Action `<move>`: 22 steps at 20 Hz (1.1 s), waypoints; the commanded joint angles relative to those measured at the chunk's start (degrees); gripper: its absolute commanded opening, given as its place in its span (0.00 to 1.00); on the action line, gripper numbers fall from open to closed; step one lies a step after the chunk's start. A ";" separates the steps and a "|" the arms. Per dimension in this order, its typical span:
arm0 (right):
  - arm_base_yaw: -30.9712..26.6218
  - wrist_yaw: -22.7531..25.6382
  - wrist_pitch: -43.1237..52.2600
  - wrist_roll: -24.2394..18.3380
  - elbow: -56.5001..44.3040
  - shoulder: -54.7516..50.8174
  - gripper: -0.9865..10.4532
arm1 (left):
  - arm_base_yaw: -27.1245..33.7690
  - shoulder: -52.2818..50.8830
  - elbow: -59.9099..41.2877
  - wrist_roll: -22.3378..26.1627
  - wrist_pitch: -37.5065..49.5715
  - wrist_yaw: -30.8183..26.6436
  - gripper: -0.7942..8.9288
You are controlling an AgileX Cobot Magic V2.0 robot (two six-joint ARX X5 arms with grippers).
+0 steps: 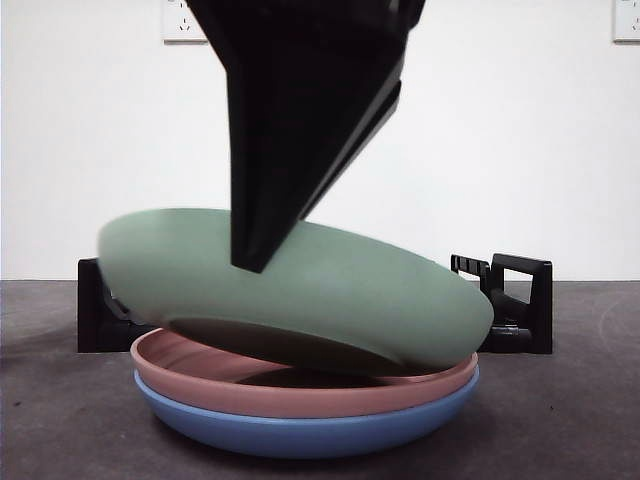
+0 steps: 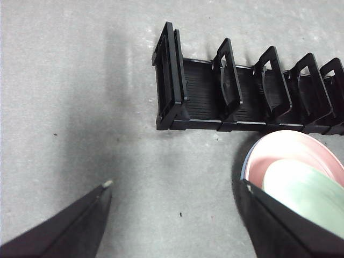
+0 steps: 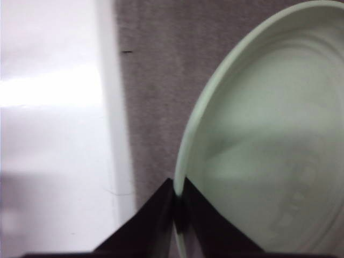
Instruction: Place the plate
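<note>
the right gripper [image 3: 179,201] has its two black jaws pinched tight on the rim of the green plate [image 1: 330,290], one jaw on each face of the edge. in the front view this gripper comes down from above as a big dark wedge and holds the plate tilted, its left side raised and its right side low, just over a pink plate [image 1: 200,375] that sits nested in a blue plate [image 1: 300,430] on the grey table [image 1: 560,420]. behind the stack stands a black slotted rack [image 2: 252,97], its slots bare. the left gripper [image 2: 177,209] hangs beside the stack with its jaws spread wide, gripping nothing
</note>
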 commanded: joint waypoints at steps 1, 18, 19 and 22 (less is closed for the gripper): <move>0.13 -0.85 0.66 -0.85 1.31 2.10 0.10 | 0.00 0.31 0.55 -0.02 0.42 -0.15 0.47; -1.44 -2.67 3.45 1.44 1.95 2.71 0.28 | 0.00 0.31 0.55 0.00 0.42 -0.15 0.47; -2.16 -2.43 5.64 1.44 1.86 1.68 0.28 | 0.00 0.31 0.55 0.00 0.42 -0.15 0.47; -8.24 2.08 17.09 1.49 0.83 -1.44 0.28 | 0.00 0.31 0.55 0.00 0.39 -0.15 0.47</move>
